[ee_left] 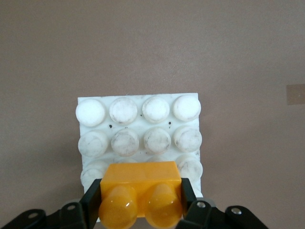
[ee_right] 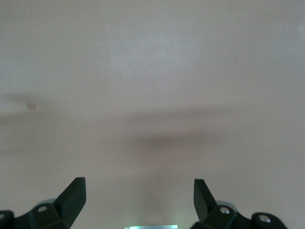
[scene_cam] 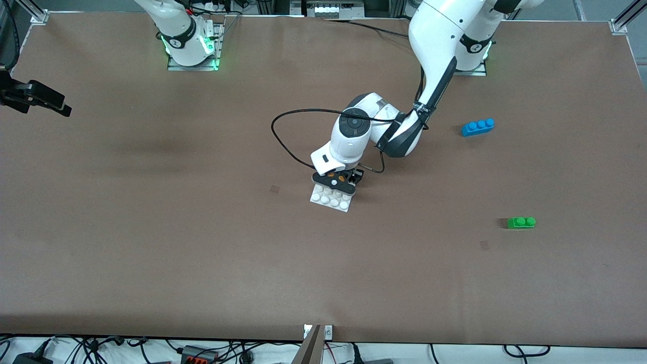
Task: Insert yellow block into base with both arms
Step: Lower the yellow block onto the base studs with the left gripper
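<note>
Brown table point(scene_cam: 202, 242) w/ white base point(scene_cam: 331, 199), blue brick point(scene_cam: 477, 127), green brick point(scene_cam: 521, 222).

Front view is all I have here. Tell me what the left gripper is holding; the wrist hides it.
Observer: The left gripper is shut on the yellow block, studs facing the wrist camera.
Operator: Report where the block sits against the base.
Observer: It is over the edge row of the base nearest the gripper; the two far stud rows show uncovered. Whether it is pressed in, I cannot tell.
Operator: Give me the right gripper's state.
Observer: The right gripper is open with nothing between its fingers, only bare table under it. That arm waits at the right arm's end.
</note>
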You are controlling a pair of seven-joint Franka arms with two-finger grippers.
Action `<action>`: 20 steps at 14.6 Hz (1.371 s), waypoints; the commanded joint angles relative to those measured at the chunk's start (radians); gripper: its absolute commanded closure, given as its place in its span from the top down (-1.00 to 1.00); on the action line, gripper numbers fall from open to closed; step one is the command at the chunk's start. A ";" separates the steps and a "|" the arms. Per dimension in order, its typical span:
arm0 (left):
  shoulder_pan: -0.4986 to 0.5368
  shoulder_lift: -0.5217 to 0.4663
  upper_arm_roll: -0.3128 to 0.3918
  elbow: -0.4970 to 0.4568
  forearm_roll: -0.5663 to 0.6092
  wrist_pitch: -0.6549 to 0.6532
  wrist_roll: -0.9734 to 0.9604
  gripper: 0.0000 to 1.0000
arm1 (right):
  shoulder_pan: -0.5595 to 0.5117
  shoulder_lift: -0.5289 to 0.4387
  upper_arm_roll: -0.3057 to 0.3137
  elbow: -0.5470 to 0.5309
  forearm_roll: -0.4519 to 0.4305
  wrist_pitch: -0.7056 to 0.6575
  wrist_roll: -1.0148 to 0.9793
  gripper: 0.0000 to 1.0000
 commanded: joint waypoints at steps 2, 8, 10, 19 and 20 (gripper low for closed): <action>-0.013 0.004 0.014 -0.004 0.023 0.025 0.005 0.04 | -0.010 -0.019 0.010 -0.020 -0.008 0.004 0.005 1.00; -0.002 0.004 0.016 -0.013 0.049 0.026 0.014 0.04 | -0.010 -0.018 0.010 -0.020 -0.008 0.004 0.003 1.00; -0.004 0.004 0.016 -0.014 0.050 0.025 0.014 0.04 | -0.010 -0.019 0.010 -0.020 -0.008 0.004 0.003 1.00; 0.002 0.004 0.020 -0.014 0.053 0.026 0.031 0.04 | -0.012 -0.019 0.009 -0.020 -0.008 0.004 0.003 1.00; 0.002 0.004 0.022 -0.014 0.053 0.026 0.031 0.04 | -0.012 -0.018 0.009 -0.020 -0.008 0.004 0.003 1.00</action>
